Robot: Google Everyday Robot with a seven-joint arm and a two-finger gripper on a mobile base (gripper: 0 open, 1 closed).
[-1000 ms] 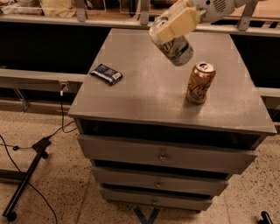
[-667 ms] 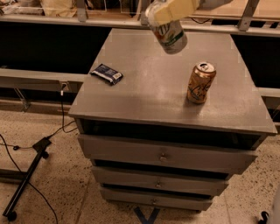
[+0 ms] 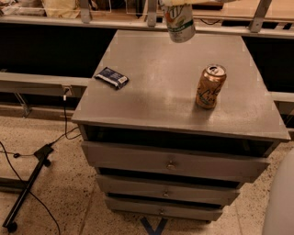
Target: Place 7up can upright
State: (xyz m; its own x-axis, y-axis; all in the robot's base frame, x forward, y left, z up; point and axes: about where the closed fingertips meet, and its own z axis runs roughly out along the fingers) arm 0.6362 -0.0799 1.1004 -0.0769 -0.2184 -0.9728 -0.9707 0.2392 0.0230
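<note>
The 7up can (image 3: 179, 24), white-silver with green markings, hangs nearly upright in the air above the far edge of the grey cabinet top (image 3: 151, 96). Its upper end is cut off by the top of the camera view. My gripper (image 3: 177, 2) shows only as a pale sliver at the top edge, right above the can and holding it. The can touches nothing on the cabinet.
A gold-orange can (image 3: 211, 86) stands upright on the right of the cabinet top. A dark blue packet (image 3: 111, 77) lies near the left edge. Drawers (image 3: 171, 161) are below. A rail (image 3: 92, 22) runs behind, and cables and a stand (image 3: 27, 186) lie on the floor at left.
My gripper has risen and moved back toward the cabinet's far edge, mostly leaving the view. The 7up can has turned from tilted to nearly upright.
</note>
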